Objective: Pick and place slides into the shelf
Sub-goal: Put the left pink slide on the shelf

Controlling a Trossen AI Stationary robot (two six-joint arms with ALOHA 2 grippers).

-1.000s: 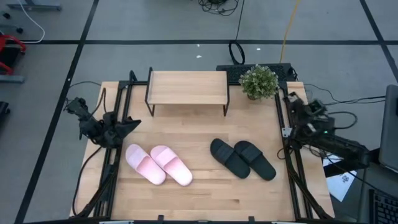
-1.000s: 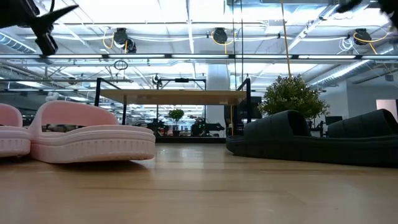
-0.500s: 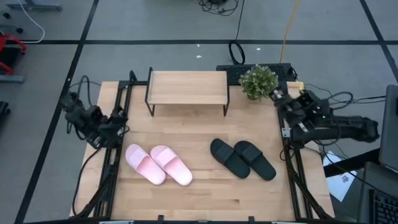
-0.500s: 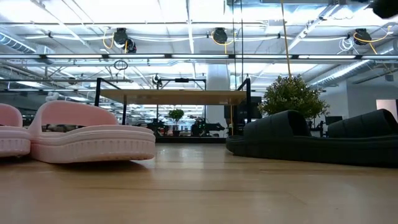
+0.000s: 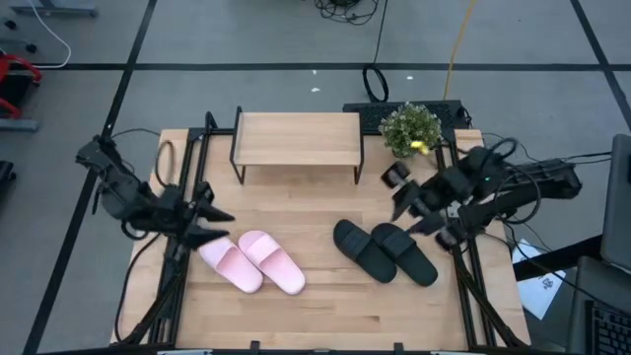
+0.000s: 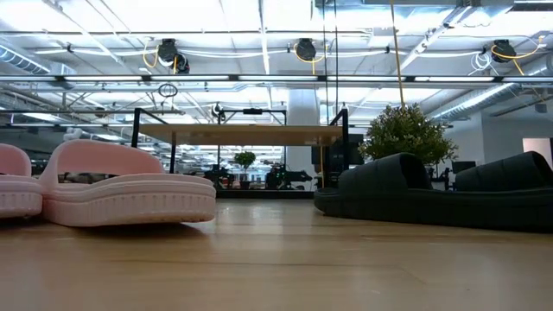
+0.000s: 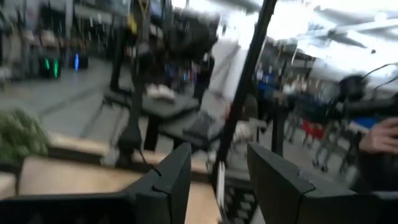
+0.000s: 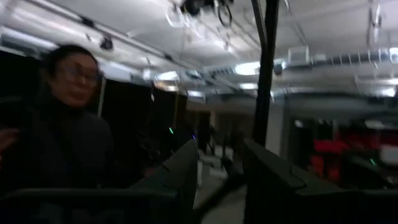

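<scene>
The pale pink pair of slides [image 5: 251, 261] lies at the table's near left, soles down, and shows in the low view [image 6: 121, 186]. The black pair [image 5: 385, 251] lies at the near right, also in the low view [image 6: 432, 194]. The shelf [image 5: 296, 138] stands on its black legs at the far middle. My left gripper [image 5: 213, 225] is open and empty, in the air just left of the pink pair's far end. My right gripper [image 5: 398, 191] is open and empty, above the table between the shelf and the black pair.
A small potted plant [image 5: 411, 128] stands at the far right beside the shelf. Black frame rails run along the table's left [image 5: 187, 197] and right [image 5: 458, 256] edges. A person [image 8: 68, 130] shows in the room beyond the table.
My left gripper has swung from the table's left edge upward and toward the near edge, up to the pink pair. My right gripper has swung from the right edge toward the left, out over the table near the black pair. The slides have kept still.
</scene>
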